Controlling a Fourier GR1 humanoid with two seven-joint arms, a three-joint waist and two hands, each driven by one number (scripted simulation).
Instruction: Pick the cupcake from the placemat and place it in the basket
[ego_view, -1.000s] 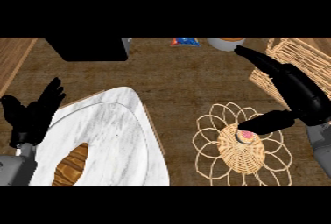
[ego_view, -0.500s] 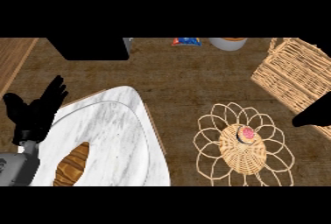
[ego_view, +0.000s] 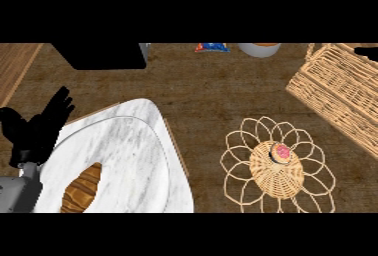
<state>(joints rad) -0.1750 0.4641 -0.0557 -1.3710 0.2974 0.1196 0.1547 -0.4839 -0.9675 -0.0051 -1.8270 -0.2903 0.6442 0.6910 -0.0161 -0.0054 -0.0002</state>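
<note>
Nearest the lower edge, a croissant (ego_view: 81, 189) lies on a white marble board (ego_view: 125, 160) at the left, and beside it the left hand (ego_view: 37, 127) rests by the view's left edge, its fingers straight and spread, holding nothing. To the right on the brown worktop (ego_view: 199, 90) is the woven flower-shaped placemat (ego_view: 277, 167), and the cupcake (ego_view: 280, 151) stands on its round middle, a little toward the far side, pink top facing up. Seen from above it is round, so it has no long axis across the worktop; its axis runs upright. Farther off at the right stands the wicker basket (ego_view: 336, 87), apart from the placemat. At the far edge are a black box (ego_view: 103, 55), a small blue packet (ego_view: 212, 47) and a white cup (ego_view: 258, 49). Only a small dark tip of the right hand shows, at the top right edge, so its fingers cannot be judged. The likely risk: a hand closing on the soft top rather than the sides could tip the cupcake, or its fingers could catch the mat's loops and drag it.
</note>
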